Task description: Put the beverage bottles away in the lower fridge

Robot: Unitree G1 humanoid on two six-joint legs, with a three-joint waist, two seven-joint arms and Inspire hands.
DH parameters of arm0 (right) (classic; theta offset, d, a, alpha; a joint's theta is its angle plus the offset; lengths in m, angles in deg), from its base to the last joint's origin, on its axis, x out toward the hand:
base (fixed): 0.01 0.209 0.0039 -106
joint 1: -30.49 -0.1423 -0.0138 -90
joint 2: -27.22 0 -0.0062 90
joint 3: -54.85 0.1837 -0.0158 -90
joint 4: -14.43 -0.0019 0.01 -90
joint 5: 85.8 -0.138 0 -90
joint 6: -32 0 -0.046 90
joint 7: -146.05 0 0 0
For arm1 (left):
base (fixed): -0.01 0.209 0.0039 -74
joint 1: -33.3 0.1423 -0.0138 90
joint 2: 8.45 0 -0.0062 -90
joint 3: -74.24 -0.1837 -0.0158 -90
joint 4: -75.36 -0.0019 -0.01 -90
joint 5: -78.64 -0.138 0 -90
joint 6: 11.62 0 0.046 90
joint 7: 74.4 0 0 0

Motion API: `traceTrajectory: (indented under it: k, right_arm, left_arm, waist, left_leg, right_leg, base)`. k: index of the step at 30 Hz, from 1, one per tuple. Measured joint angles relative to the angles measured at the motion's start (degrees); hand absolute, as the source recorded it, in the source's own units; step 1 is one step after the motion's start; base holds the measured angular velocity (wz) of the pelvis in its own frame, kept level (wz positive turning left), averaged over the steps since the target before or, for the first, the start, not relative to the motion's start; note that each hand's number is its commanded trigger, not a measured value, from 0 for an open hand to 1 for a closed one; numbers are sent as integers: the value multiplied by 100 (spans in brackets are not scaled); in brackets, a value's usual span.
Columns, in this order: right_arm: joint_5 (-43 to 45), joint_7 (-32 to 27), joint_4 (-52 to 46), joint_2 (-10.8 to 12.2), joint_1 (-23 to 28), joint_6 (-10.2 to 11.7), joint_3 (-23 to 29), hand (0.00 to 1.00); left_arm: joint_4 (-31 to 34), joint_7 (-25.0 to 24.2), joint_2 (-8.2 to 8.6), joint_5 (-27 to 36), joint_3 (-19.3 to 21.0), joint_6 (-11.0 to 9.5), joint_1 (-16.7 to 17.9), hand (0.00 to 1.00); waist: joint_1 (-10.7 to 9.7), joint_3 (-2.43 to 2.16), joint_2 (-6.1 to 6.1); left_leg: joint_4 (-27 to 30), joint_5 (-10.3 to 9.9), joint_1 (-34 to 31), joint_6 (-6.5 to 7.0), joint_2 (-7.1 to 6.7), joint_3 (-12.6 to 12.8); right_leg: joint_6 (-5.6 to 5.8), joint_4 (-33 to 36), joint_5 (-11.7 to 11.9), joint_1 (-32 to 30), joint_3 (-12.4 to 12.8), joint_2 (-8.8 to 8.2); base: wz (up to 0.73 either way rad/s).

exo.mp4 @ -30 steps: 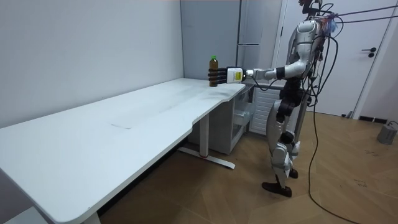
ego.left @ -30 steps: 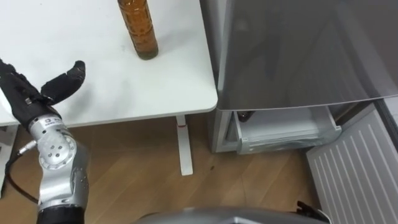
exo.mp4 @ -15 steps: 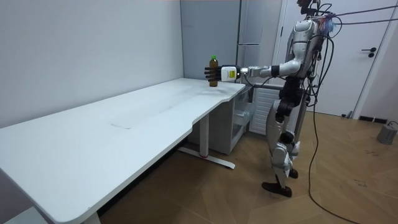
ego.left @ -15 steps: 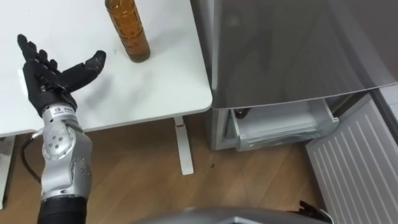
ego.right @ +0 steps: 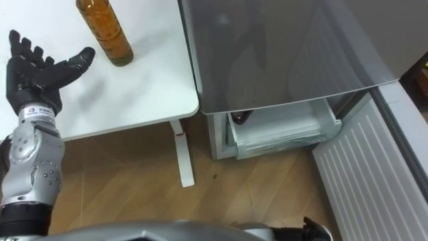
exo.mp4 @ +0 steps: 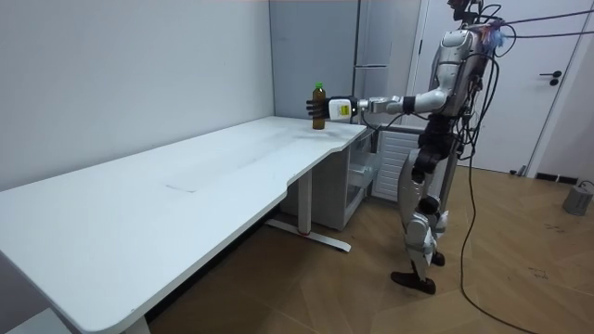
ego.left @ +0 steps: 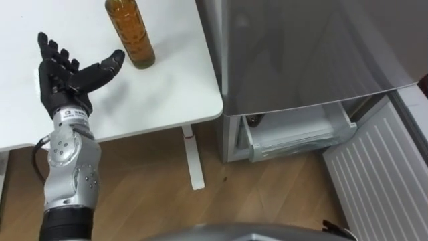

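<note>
One bottle (ego.left: 128,30) stood near the tabletop's (ego.left: 167,80) right edge, and the left hand (ego.left: 63,82), open and empty, had drawn up beside it to grasp.

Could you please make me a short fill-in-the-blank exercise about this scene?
The bottle stands ___ on the white table.
The robot's ___ hand is open beside the bottle, holding nothing.
The fridge's lower door stands ___.
Missing words: upright; left; open.
</note>
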Motion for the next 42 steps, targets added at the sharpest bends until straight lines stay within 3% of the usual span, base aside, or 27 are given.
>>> traceTrajectory:
  k: [7, 12, 19, 24, 30, 42]
  right_arm:
    - [274, -122, -7, -6, 1, -170, -5, 0]
    - [979, -132, -3, -31, 64, -207, 8, 0]
    - [1254, -79, 13, -29, 177, -305, 118, 0]
    - [1400, -51, 12, -29, 244, -411, 130, 0]
    - [1437, 104, -13, -30, 247, -580, 184, 0]
    - [1448, 185, 3, -31, 248, -580, 204, 0]
  left_arm:
    - [-14, -222, -88, -1, 9, 217, -66, 0]
    - [-688, -360, -134, -7, 34, 299, -493, 0]
    - [-900, -609, -162, -3, 57, 401, -690, 0]
    - [-914, -714, -382, -37, 83, 443, -800, 0]
    - [-1183, -715, -398, -68, 325, 555, -1160, 0]
    - [-1344, -531, -738, -213, 355, 610, -1182, 0]
  waist:
    - [-56, -2, 40]
    - [-127, -6, 97]
    - [-143, -2, 139]
    - [-180, -1, 140]
    - [-170, 3, 134]
    - [-259, -13, 172]
  left_leg:
    - [12, -6, 0, -13, 65, 104]
    - [6, -4, 45, -14, 62, 100]
    - [-58, -3, 153, -14, 59, 118]
    - [-156, -4, 240, -15, 60, 124]
    - [-158, -3, 215, -14, 58, 173]
    - [-163, -3, 224, -14, 56, 250]
  right_leg:
    - [-39, 59, 23, -53, 143, 65]
    - [-41, 58, 25, -46, 156, 65]
    - [-41, 58, 24, -7, 283, 77]
    - [-41, 58, 24, 47, 298, 94]
    - [-41, 62, 24, 30, 320, 95]
    - [-40, 70, 24, -49, 432, 98]
  base:
    - [-11]
    - [0]
    - [-7]
    - [-6]
    - [-1]
    - [-4]
